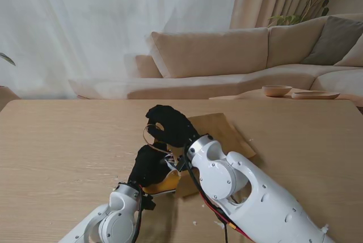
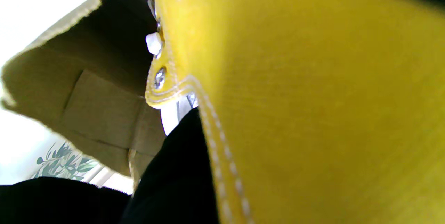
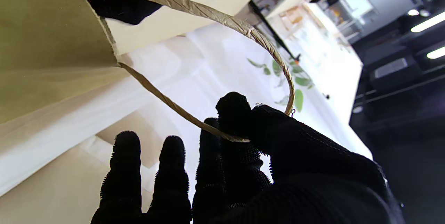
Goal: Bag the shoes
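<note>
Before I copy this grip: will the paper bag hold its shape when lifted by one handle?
Probably not. The paper bag is thin kraft paper and lies slumped, so it likely sags. Its twisted handle bends around the right robot hand, so it looks floppy. Likely light.

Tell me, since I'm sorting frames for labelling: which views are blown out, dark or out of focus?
Stand view: even, soft light, sharp; the curtain is bright, the right hand and brown paper bag read clearly. Left wrist view: the yellow shoe fills the frame, too close and blurred, with the background blown white. Right wrist view: backlit, the fingers in silhouette pinching the twisted handle, far background overexposed.
</note>
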Robot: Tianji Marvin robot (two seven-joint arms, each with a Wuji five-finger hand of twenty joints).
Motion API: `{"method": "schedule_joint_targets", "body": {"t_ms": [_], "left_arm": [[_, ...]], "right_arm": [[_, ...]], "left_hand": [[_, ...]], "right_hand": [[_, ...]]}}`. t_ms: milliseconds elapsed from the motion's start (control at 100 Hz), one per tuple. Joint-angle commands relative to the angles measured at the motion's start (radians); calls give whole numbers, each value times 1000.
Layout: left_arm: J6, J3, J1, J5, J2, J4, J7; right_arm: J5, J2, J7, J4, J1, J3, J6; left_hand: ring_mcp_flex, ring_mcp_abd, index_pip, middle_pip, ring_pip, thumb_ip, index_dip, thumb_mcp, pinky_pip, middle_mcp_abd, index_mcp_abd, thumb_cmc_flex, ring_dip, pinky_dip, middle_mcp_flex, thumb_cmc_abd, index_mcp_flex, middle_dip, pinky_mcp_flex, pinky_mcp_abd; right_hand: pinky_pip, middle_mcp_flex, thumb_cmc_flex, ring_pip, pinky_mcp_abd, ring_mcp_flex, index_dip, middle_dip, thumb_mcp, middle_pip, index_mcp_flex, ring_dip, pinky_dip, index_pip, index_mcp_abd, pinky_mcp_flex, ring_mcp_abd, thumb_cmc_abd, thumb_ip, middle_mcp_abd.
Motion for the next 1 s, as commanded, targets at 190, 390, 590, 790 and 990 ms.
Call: {"method": "schedule_joint_targets", "body": {"t_ms": [190,390,590,790,990], "left_arm": [[0,14,-31,-27,-16,-15,-29],[10,31,-43,-38,-15,-15,-48],[45,56,-56,-41,-30,-2,-7],[84,77,-67,-41,-51,13,55],[98,87,-80,-60,-55,18,46]], "right_arm": [[77,-5,66,-10,-6,-6,-85],[111,-6,84,20,21,-26,-147],[112,-22,30,28,16,-43,-172],[45,-40,-62,17,-9,-62,-144],[50,-38,-56,4,-18,-73,-172]], "left_hand": [[-8,5,127,146,30,21,42,109,36,12,-106,90,41,41,65,147,47,84,-7,1],[-5,7,127,153,51,22,39,106,64,15,-110,90,41,59,77,147,48,90,-3,9],[-8,14,128,163,78,24,38,105,83,28,-110,90,41,69,88,152,41,108,-10,15],[-9,15,134,160,81,22,36,104,63,27,-107,90,41,53,80,152,31,115,-10,11],[-9,15,136,156,80,21,26,99,62,23,-115,90,41,52,76,154,28,116,-8,8]], "right_hand": [[21,3,26,-12,-8,4,4,7,13,13,10,4,-30,19,-6,-27,-13,-4,-48,10],[11,-19,33,-22,-25,-6,7,5,-4,7,6,-1,-42,12,-22,-34,-25,2,-50,9],[22,-85,27,-5,-30,-11,-1,7,-14,23,27,7,-44,-27,-104,-15,-22,-17,-50,17],[109,-123,7,60,-36,-18,5,16,10,67,49,38,-10,-55,-136,-2,-14,-35,-55,26],[206,-110,2,116,-45,-8,11,25,29,103,59,63,7,-60,-128,-1,-8,-41,-61,28]]}}
